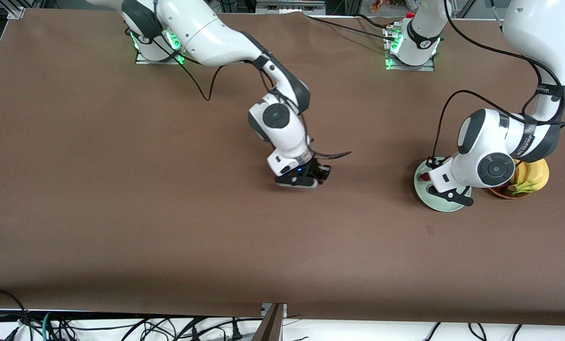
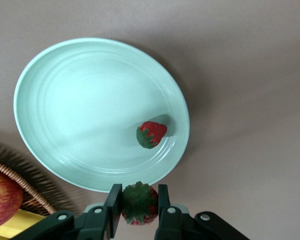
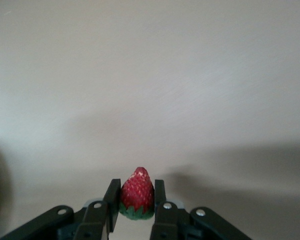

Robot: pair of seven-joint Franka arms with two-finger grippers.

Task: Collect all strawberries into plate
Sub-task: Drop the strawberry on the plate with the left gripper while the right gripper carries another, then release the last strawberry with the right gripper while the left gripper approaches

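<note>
Fingers (image 2: 114,206) of both grippers pinch one strawberry (image 2: 139,202) each; a third (image 2: 151,134) lies on the plate (image 2: 60,100).

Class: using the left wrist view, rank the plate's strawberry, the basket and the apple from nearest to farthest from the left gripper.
1. Strawberry, lying on the plate under the left gripper.
2. Basket, beside the plate.
3. Apple, in the basket.

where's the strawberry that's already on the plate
In the left wrist view, the strawberry lies on the mint plate close to its rim, on the side away from the basket.
</note>
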